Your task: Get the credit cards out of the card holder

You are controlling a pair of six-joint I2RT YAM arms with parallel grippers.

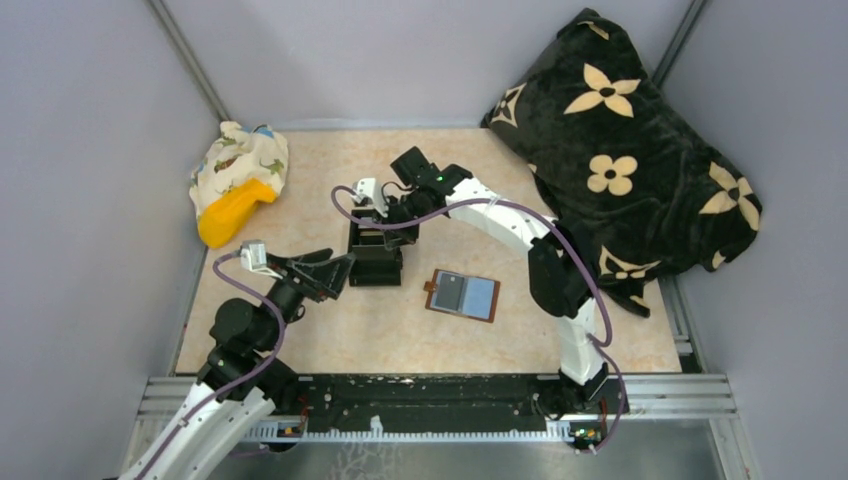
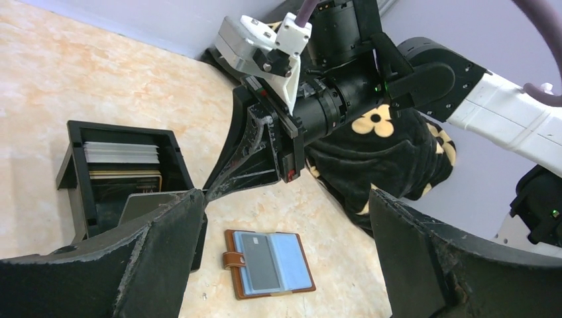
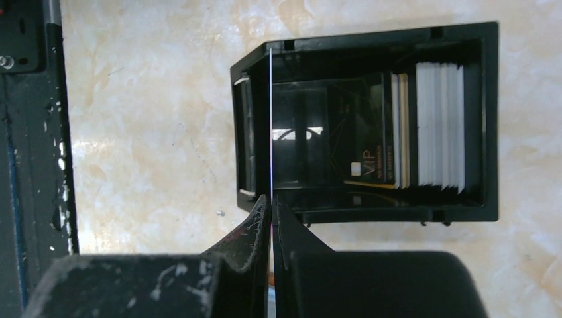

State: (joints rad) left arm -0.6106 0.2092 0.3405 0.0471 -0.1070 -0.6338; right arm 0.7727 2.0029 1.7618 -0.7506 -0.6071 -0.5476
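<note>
You see the tabletop (image 1: 300, 330) only in part: its far right corner is buried under the black flowered blanket (image 1: 620, 150). At far left, a patterned cloth (image 1: 242, 158) half covers a yellow thing (image 1: 230, 212), and what that is, you cannot tell. The black box (image 1: 375, 265) sits mid-table. From above its inside is blocked by the right hand (image 1: 385, 222). The right wrist view shows a stack of white cards (image 3: 441, 122) on edge at one end, with a few dark and gold ones beside it, the front one marked VIP (image 3: 374, 169). The rest of the box is too dark to read. The left hand (image 1: 345, 272) is just left of the box with its fingers (image 2: 152, 252) wide apart and nothing between them. In its own view they cut off the lower corners. The card holder (image 1: 463, 295) lies flat and unfolded on the tabletop, right of the box and nearer the arm bases, clear of both hands. Its blue-grey inside faces up. Its long axis runs left to right in the top view, with the right end tipped a little toward the bases. The brown tab (image 1: 431, 286) is on the left short edge, toward the box. A dark card shows in the left pocket (image 1: 448, 291), but the right pocket looks empty. The right hand's fingers are pressed together on a single card (image 3: 272, 119) over the box. It is seen edge-on as a thin pale line, so its face is unreadable.
</note>
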